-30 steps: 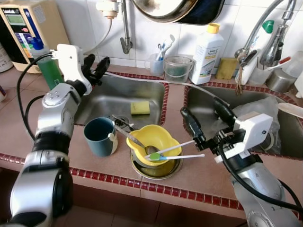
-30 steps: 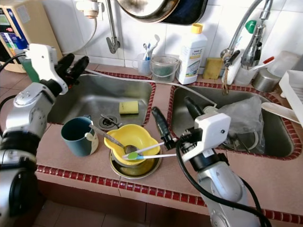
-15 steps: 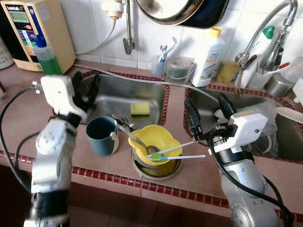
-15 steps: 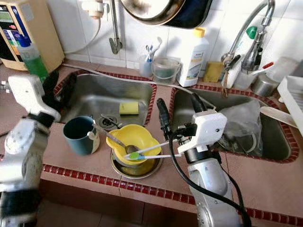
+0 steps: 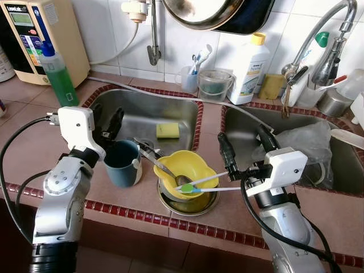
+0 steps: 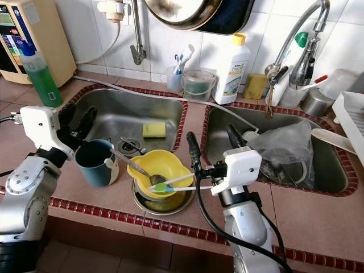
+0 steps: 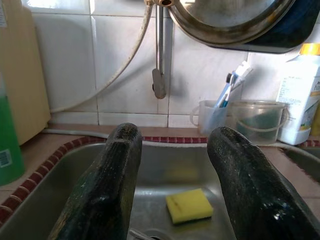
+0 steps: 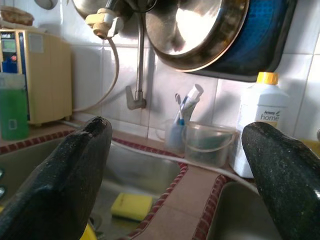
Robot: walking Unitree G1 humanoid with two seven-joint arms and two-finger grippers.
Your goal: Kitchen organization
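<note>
Where left pincer [image 5: 106, 120] hovers, blue cup [image 5: 121, 163] beside.

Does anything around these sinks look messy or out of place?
Yes. A yellow bowl sits tilted in a metal bowl on the counter edge, with utensils poking out. A crumpled plastic bag lies in the right sink.

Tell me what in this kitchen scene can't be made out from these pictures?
- What lies under the clear plastic bag in the right sink: the crumpled bag covers it in the eye views.
- What the metal bowl holds: the yellow bowl nested in it hides its inside.
- What the blue mug holds: its inside is too dark in the eye views.
- The rest of the hanging pan: cut off by the top edge.
</note>
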